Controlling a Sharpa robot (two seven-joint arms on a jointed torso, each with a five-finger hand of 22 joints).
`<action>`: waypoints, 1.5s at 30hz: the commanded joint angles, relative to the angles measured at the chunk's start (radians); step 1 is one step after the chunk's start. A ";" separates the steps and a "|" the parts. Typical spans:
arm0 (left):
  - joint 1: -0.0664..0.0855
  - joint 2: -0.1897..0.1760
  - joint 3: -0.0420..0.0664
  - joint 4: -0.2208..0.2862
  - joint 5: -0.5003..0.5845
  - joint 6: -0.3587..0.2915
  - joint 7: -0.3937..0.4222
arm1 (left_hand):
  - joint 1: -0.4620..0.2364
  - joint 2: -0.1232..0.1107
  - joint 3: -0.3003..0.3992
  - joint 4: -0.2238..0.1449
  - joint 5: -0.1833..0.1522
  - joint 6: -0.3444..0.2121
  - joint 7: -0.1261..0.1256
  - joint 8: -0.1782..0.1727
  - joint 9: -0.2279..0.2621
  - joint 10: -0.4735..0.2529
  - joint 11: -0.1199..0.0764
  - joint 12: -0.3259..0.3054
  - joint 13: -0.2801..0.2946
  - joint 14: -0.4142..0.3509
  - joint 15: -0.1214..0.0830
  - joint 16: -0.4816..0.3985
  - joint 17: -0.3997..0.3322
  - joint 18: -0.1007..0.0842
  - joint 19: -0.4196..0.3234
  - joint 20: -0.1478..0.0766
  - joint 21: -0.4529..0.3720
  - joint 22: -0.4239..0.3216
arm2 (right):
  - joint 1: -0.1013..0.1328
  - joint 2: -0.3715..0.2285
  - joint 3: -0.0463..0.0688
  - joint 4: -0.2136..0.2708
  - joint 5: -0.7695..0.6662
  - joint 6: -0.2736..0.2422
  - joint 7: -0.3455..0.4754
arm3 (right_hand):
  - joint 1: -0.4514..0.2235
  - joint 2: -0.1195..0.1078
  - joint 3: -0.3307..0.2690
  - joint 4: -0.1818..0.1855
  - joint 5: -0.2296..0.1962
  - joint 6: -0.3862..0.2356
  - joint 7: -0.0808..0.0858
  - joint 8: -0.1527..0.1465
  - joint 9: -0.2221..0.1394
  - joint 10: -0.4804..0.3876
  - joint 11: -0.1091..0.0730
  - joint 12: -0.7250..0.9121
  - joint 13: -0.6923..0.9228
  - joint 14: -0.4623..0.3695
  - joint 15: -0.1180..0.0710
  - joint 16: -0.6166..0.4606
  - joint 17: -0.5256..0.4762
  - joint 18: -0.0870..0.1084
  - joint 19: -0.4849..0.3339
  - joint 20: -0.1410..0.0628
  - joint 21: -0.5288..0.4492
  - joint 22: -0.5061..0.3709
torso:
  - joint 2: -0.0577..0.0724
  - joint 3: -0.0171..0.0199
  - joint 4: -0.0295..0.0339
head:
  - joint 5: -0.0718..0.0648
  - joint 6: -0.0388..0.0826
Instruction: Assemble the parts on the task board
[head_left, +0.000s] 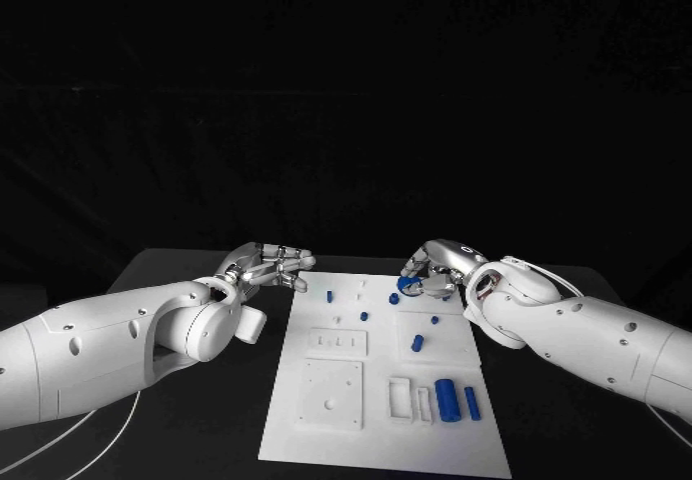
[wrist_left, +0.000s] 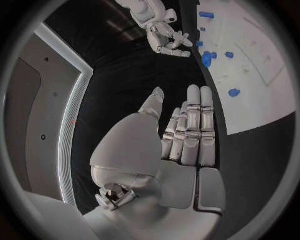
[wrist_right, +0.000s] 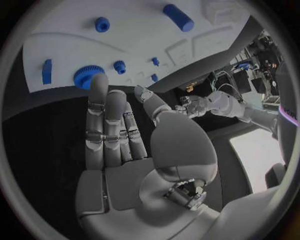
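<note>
Two hands were over the far end of the white task board (head_left: 382, 400), and neither had anything in it. The right hand (head_left: 433, 272) hovered at the board's far right corner, fingers straight and loosely spread, fingertips just beside a blue gear (wrist_right: 87, 77) lying flat on the board. The left hand (head_left: 270, 267) hung beyond the board's far left corner over the black table (head_left: 173, 270), fingers extended side by side, holding nothing. Several small blue parts dotted the far half of the board, and a blue cylinder (head_left: 447, 398) lay near the front right beside a thinner blue bar (head_left: 472, 402). Judging by the layout, the gear looked like the next pick. To do it well, the right hand should come down over the gear's rim, pinch it on opposite sides, and lift it level without nudging the small pegs close by.
</note>
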 joint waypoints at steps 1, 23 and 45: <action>0.006 -0.003 0.002 0.014 -0.028 0.040 -0.010 | -0.014 -0.001 0.001 -0.005 0.003 -0.005 0.001 0.001 0.000 -0.005 0.000 0.003 0.001 0.003 -0.002 0.007 0.002 0.008 0.000 -0.007 0.007 0.004 | 0.001 0.006 0.001 0.006 -0.149 0.058 -0.071 | -0.006 -0.009 0.006 0.003 -0.016 0.001 -0.004 -0.003 0.001 0.005 -0.001 0.004 0.000 -0.008 0.000 0.012 -0.004 -0.026 -0.009 -0.002 0.005 0.010 | 0.021 -0.0007 0.0055 | 0.000 0.005; 0.025 -0.014 0.003 0.048 -0.045 0.045 -0.016 | -0.015 -0.003 0.002 -0.004 0.002 -0.005 0.001 0.001 0.000 -0.011 0.001 0.003 0.001 -0.001 -0.002 0.013 0.004 0.009 -0.006 -0.006 0.014 0.008 | 0.001 0.016 0.001 0.044 -0.255 0.067 -0.143 | -0.004 -0.048 0.139 0.008 -0.069 0.005 -0.005 -0.003 0.001 0.014 -0.003 0.004 0.000 -0.023 -0.006 0.073 -0.028 -0.019 -0.013 -0.008 -0.004 0.145 | 0.049 -0.0025 0.0076 | -0.010 0.001; 0.038 -0.014 0.003 0.057 -0.049 0.039 -0.015 | -0.016 -0.006 0.004 -0.002 0.003 -0.003 0.001 0.001 0.000 -0.013 0.001 0.003 0.001 -0.003 -0.001 0.018 0.004 0.009 -0.009 -0.006 0.019 0.009 | 0.000 0.041 -0.001 0.021 -0.272 0.069 -0.154 | -0.005 -0.052 0.235 0.016 -0.103 0.015 -0.006 -0.003 0.002 0.034 -0.008 0.004 0.000 -0.025 -0.009 0.089 -0.027 -0.017 -0.016 -0.011 -0.016 0.225 | 0.069 -0.0048 0.0071 | -0.004 0.003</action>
